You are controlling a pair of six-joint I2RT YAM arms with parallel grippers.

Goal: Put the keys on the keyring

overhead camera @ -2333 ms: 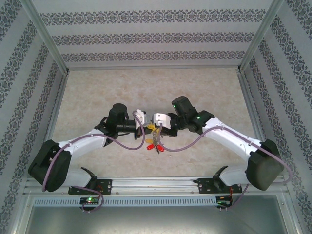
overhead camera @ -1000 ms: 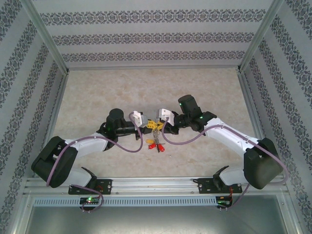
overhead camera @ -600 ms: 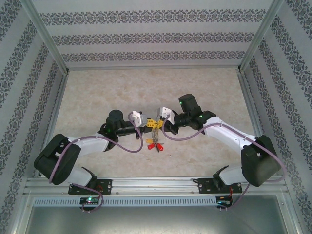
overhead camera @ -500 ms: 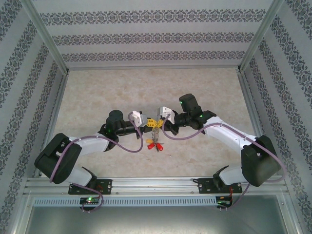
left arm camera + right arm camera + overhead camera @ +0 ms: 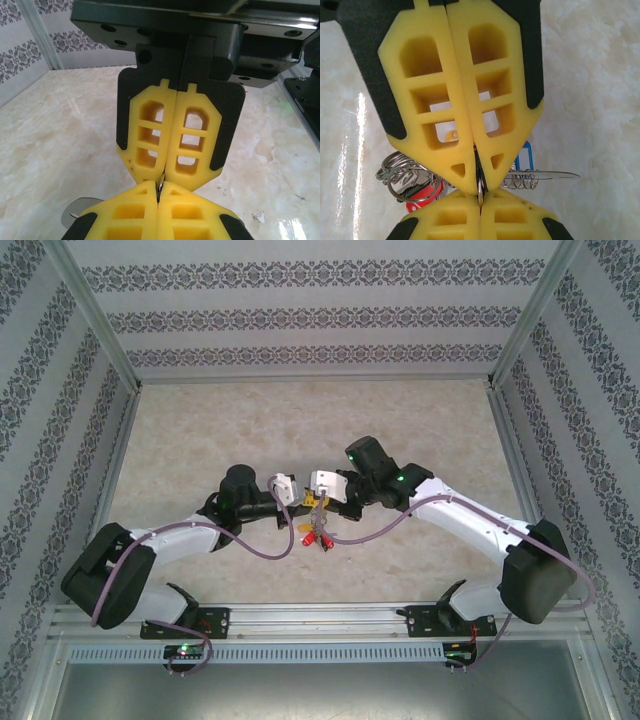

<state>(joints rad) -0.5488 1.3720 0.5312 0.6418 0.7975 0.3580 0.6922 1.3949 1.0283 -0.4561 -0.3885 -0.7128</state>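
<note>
Since half a sec ago my right wrist has swung in toward the left one; the two wrist cams now sit nearly touching, and less yellow shows btwn them.

Top view: left end effector (image 5: 302, 502) and right end effector (image 5: 316, 502) meet tip to tip over the worktop (image 5: 250, 430), approx mid-width, toward the near edge. The keys (image 5: 318, 536) sit just on the near side of that meeting point, red tags showing. They hang clear of the surface.

Left wrist view: my left fingers, at bottom of frame, are pressed together. The right ones face them from above, also together, tips touching mine. A thin dark metal sliver sits in the seam.

Right wrist view: same meeting from the other side. The keyring (image 5: 479, 186) shows as a thin grey strip running through both seams, so both end effectors are clamped on it. Behind the fingers are a red tag (image 5: 417, 204), a blue tag (image 5: 524, 159) and coiled split rings (image 5: 402, 172), bunched close under the tips, w/ a flat metal plate, edge-on, poking right.
</note>
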